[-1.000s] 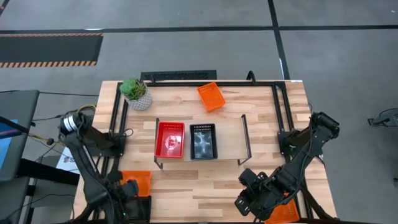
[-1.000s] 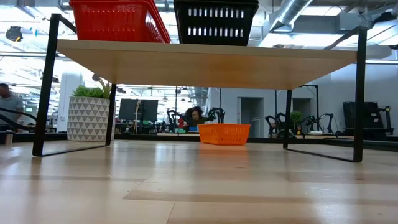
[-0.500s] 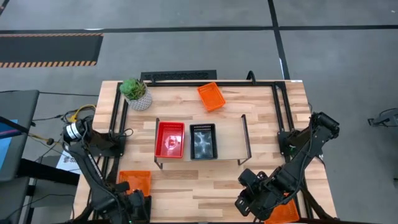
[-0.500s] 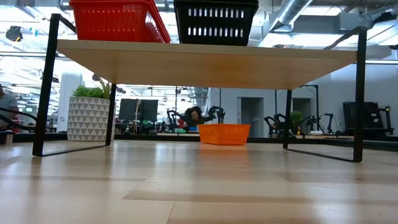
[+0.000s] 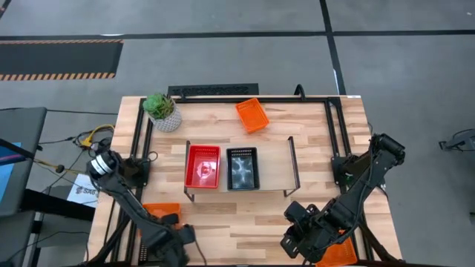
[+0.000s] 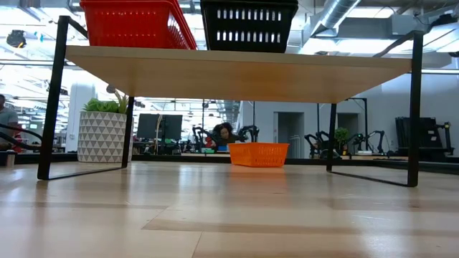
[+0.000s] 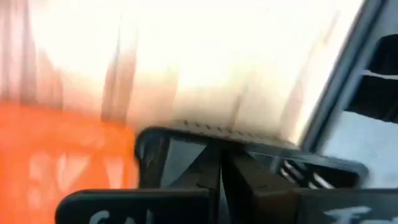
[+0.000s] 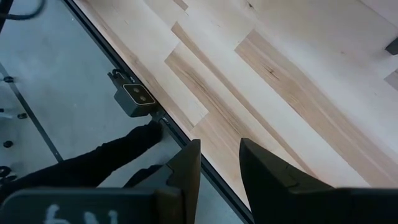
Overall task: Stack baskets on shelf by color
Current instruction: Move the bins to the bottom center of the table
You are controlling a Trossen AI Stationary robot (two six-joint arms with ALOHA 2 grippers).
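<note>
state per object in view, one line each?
red basket: on shelf, left slot
black basket: on shelf, middle slot
shelf: right slot bare
far orange basket: on table, skewed
near-left orange basket: on table by left arm
left end effector: shut on the rim of another black basket
right end effector: open, empty, near table edge

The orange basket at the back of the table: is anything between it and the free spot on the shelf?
Nothing visible. Bare tabletop lies between the orange basket and the shelf, whose right third is free beside the black basket.
</note>
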